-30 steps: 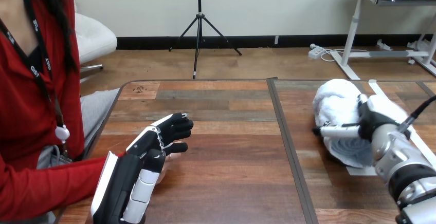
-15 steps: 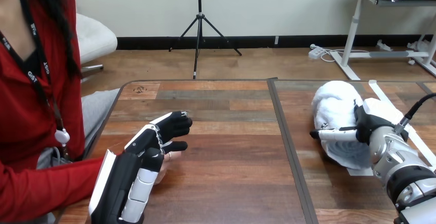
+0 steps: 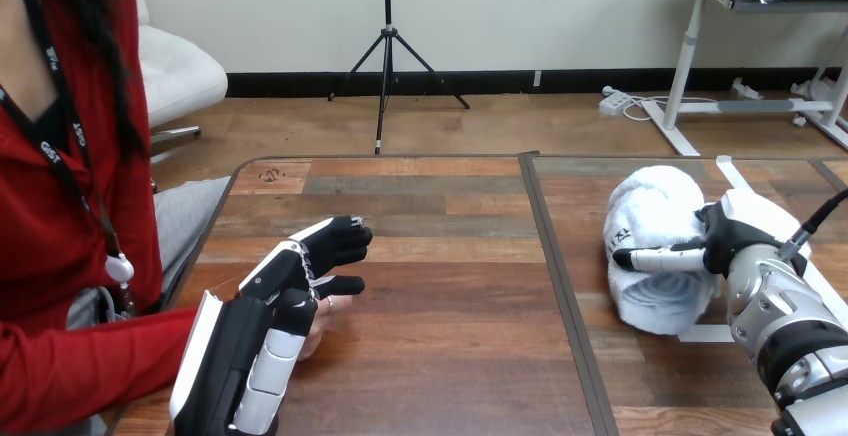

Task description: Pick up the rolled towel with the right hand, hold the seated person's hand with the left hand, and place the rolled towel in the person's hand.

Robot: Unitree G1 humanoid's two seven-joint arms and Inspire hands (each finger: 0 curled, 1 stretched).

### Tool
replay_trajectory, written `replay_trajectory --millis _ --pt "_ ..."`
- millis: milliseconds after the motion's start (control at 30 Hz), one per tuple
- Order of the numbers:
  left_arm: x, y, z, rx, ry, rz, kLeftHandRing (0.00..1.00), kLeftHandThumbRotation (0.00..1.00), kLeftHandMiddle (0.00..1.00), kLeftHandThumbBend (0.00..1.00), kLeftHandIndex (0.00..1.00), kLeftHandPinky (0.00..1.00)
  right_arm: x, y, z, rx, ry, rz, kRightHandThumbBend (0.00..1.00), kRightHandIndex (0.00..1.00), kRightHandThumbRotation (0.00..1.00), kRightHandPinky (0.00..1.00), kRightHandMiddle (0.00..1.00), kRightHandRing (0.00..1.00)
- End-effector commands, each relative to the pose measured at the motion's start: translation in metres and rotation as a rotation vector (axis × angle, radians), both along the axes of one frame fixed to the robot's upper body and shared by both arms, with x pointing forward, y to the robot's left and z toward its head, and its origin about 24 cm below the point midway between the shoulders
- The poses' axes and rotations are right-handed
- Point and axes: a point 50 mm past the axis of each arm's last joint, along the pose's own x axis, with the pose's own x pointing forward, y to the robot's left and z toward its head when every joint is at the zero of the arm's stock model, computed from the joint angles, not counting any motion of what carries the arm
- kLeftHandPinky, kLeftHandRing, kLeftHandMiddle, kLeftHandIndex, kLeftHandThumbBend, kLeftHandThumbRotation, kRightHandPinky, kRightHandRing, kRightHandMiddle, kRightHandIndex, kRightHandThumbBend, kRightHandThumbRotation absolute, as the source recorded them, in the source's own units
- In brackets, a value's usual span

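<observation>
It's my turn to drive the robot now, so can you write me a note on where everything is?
The left robot hand lies over the person's hand at the table's left side; I cannot tell if it grips.
The right robot hand is closing on the rolled towel at the table's right side, thumb across its front.
Under way: grasping the towel.
Left: carry it across and place it in the person's hand.

Black left hand and right hand, white-shelled; silver right forearm
</observation>
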Motion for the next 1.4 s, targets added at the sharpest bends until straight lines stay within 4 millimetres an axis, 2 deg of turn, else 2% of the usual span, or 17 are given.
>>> replay_trajectory --millis 0,200,233,400,600,833,1000,1200,1367 --pt "0.0049 0.0008 0.0170 -0.001 -0.105 0.017 0.79 1.00 0.78 0.79 0.76 0.69 -0.0027 0.0249 -0.0162 0.064 0.042 0.051 0.92 0.72 0.34 0.48 0.67 0.62" --pt "0.0046 0.0012 0.0170 0.002 -0.107 0.023 0.79 1.00 0.78 0.79 0.76 0.68 -0.0033 0.0255 -0.0170 0.058 0.018 0.056 0.86 0.64 0.17 0.44 0.62 0.57" --pt "0.0046 0.0012 0.0170 0.002 -0.108 0.024 0.79 1.00 0.78 0.79 0.75 0.68 -0.0034 0.0256 -0.0171 0.055 0.015 0.058 0.84 0.62 0.11 0.43 0.60 0.55" --pt "0.0049 0.0017 0.0169 0.001 -0.110 0.029 0.80 1.00 0.78 0.79 0.75 0.68 -0.0038 0.0256 -0.0175 0.050 0.005 0.061 0.82 0.58 0.03 0.41 0.57 0.52" --pt "0.0053 0.0023 0.0174 0.009 -0.118 0.040 0.80 1.00 0.78 0.78 0.75 0.68 -0.0046 0.0248 -0.0182 0.038 -0.003 0.070 0.78 0.56 0.01 0.38 0.53 0.48" --pt "0.0055 0.0029 0.0170 0.009 -0.116 0.042 0.80 1.00 0.78 0.79 0.75 0.68 -0.0057 0.0231 -0.0190 0.025 -0.005 0.074 0.72 0.59 0.00 0.30 0.45 0.39" --pt "0.0054 0.0033 0.0169 0.007 -0.114 0.043 0.81 1.00 0.78 0.79 0.75 0.68 -0.0064 0.0226 -0.0197 0.018 -0.009 0.080 0.71 0.59 0.00 0.28 0.42 0.37" --pt "0.0053 0.0035 0.0168 0.011 -0.116 0.047 0.81 1.00 0.78 0.79 0.75 0.68 -0.0068 0.0220 -0.0198 0.023 -0.014 0.082 0.72 0.56 0.00 0.28 0.42 0.37" --pt "0.0052 0.0039 0.0165 0.015 -0.117 0.049 0.82 1.00 0.78 0.79 0.75 0.68 -0.0065 0.0216 -0.0191 0.063 -0.037 0.079 0.74 0.51 0.00 0.33 0.47 0.42"
